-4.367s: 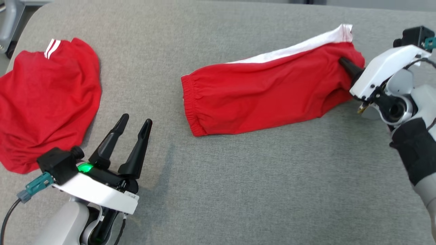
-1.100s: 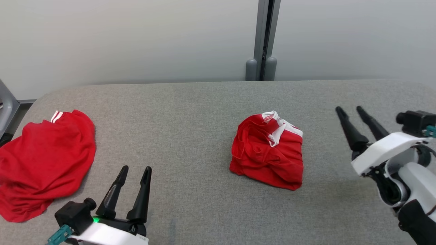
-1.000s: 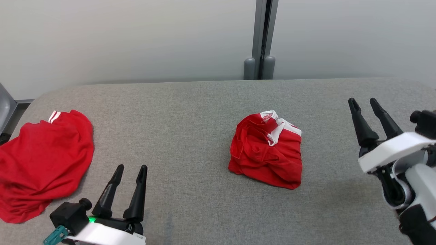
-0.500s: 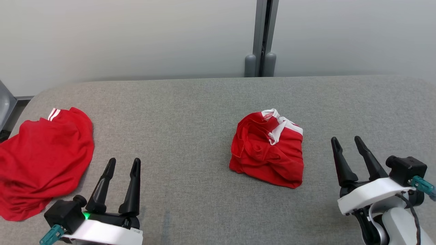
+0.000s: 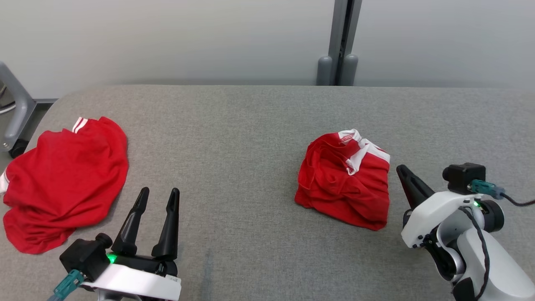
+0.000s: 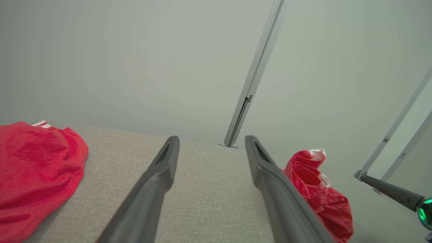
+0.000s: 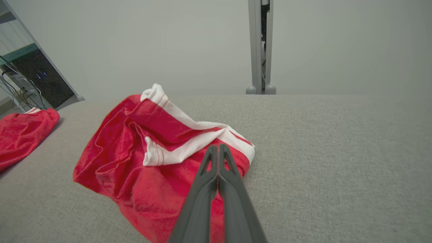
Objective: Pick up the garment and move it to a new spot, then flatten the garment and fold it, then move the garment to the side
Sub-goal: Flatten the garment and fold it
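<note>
The garment (image 5: pixel 345 184), red with a white band, lies crumpled in a heap right of the table's middle; it also appears in the left wrist view (image 6: pixel 315 189) and the right wrist view (image 7: pixel 148 158). My right gripper (image 5: pixel 403 171) sits just right of the heap, apart from it. Its fingers are pressed together with nothing between them (image 7: pixel 216 147). Its dark finger also reaches into the left wrist view (image 6: pixel 388 190). My left gripper (image 5: pixel 159 193) hovers open and empty near the front left, far from the heap (image 6: pixel 211 141).
A second red garment (image 5: pixel 62 184) lies spread at the table's left end (image 6: pixel 30 172). The grey padded table (image 5: pixel 234 125) ends at a pale wall with a metal post (image 5: pixel 340 42). A grey frame leg on a wheel (image 5: pixel 14 117) stands off the left edge.
My right gripper's fingers have closed together and it has drawn nearer the heap's right side. The camera has shifted. Both garments stay put; my left gripper has risen a little.
</note>
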